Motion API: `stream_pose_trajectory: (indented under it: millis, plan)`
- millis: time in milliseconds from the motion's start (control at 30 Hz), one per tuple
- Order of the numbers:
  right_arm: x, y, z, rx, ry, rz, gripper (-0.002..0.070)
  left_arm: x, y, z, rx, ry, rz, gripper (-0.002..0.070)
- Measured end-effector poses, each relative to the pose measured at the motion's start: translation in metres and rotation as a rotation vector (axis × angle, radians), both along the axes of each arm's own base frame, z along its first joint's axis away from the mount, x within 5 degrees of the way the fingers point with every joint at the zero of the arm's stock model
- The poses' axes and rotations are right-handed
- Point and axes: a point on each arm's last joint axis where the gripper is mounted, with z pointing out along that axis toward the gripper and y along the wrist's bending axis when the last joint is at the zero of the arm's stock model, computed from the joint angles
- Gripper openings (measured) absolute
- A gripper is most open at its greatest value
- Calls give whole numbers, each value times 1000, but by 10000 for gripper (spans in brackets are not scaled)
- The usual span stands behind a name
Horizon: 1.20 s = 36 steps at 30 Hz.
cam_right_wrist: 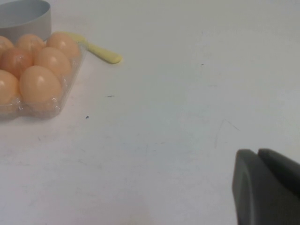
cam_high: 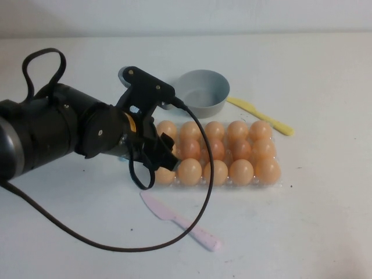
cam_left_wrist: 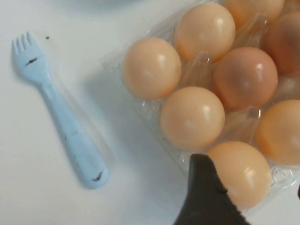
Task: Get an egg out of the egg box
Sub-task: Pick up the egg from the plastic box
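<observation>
Fifteen eggs, egg box (cam_high: 278,181) long axis left-right; left pincer (cam_high: 158,152) spread above, right pincer (cam_right_wrist: 265,187) clenched.

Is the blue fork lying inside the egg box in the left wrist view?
No, the fork lies on the bare table beside the egg box, outside its rim.

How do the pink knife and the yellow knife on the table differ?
The pink knife lies nearer the robot than the egg box; the yellow knife lies beyond it, beside the bowl. The pink one is pale pink, the other pale yellow. Both lie flat, slanting the same way. The left gripper hangs over the box's left end; the right gripper sits off to the right.
</observation>
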Motion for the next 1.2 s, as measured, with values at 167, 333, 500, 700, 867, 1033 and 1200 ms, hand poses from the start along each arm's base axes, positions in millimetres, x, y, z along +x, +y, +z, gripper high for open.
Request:
stream_pose_trajectory:
  millis: [167,333,500,700,867,1033,1200]
  plan:
    - [0,0,0,0,0,0,-20,0,1,-6,-5,53,46,462]
    - [0,0,0,0,0,0,-20,4,-3,-26,-5,126,103,595]
    - [0,0,0,0,0,0,-20,9,-6,-38,-4,140,109,614]
    - [0,0,0,0,0,0,-20,9,-6,-39,-12,138,112,616]
    - [0,0,0,0,0,0,-20,10,-7,-38,-17,137,114,614]
    - [0,0,0,0,0,0,-20,10,-7,-39,-19,135,114,613]
    - [0,0,0,0,0,0,-20,12,-9,-49,-6,152,114,613]
